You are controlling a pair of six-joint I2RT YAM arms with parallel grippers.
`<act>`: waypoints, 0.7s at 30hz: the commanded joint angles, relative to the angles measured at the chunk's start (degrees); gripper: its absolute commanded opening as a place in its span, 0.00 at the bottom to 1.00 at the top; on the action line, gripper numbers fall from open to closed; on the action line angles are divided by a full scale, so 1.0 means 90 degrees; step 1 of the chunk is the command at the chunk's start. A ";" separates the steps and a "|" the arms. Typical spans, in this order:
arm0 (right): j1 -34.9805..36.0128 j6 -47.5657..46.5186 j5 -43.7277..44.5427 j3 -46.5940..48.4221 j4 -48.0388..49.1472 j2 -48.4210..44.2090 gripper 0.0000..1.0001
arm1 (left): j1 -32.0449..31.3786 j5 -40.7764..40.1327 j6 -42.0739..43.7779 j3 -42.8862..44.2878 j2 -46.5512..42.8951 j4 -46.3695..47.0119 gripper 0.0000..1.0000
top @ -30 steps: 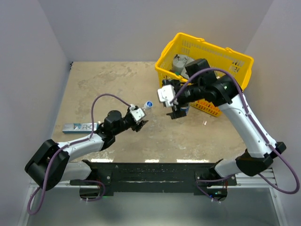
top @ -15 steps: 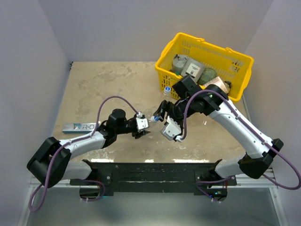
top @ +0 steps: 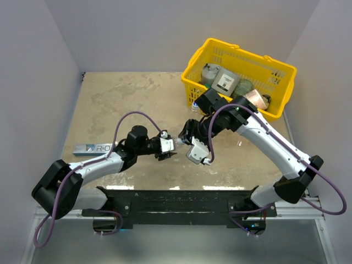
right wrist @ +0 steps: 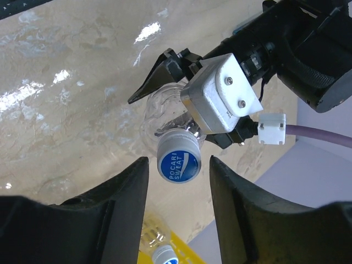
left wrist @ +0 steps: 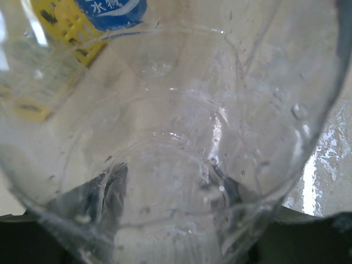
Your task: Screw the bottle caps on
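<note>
Since a second ago the right gripper (top: 186,137) has come down and turned toward the bottle, and its fingers (right wrist: 124,203) have narrowed around the blue cap (right wrist: 179,160). They are not on it yet: the wrist view shows a thin gap between the cap and each finger, so they stand slightly spread. The cap sits on the neck of the clear bottle (right wrist: 159,113), midway between the two fingers. The left gripper (top: 166,148) keeps pinching this bottle close behind the neck, with the mouth turned toward the right fingers.

Whether the thread has already caught cannot be told. If the cap only rests loose, a finger that touches first could push it sideways off the neck. If the right fingers do not turn in line with the neck, the cap may go on crooked. The thin bottle may also slip or twist inside the left fingers.
</note>
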 commanded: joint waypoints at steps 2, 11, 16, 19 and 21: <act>0.0057 -0.0300 0.0072 0.0205 -0.0551 0.0078 0.43 | 0.0045 0.0172 0.0094 0.0243 0.0022 0.0158 0.00; 0.0116 0.0887 0.0355 0.0204 -0.0552 0.0282 0.06 | 0.0036 -0.0666 -0.0207 0.0321 0.0032 0.0440 0.00; 0.0106 0.3796 0.0199 0.0789 -0.0250 0.1092 0.00 | 0.0036 -0.2643 -0.0852 0.0341 -0.0124 0.0987 0.00; -0.0098 0.6090 -0.0113 0.1063 0.0332 0.1512 0.00 | 0.0036 -0.4457 -0.1534 0.0419 -0.0309 0.1406 0.00; -0.0274 0.8210 -0.0365 0.1006 0.0930 0.1591 0.00 | 0.0055 -0.5272 -0.1878 0.0409 -0.0533 0.1778 0.00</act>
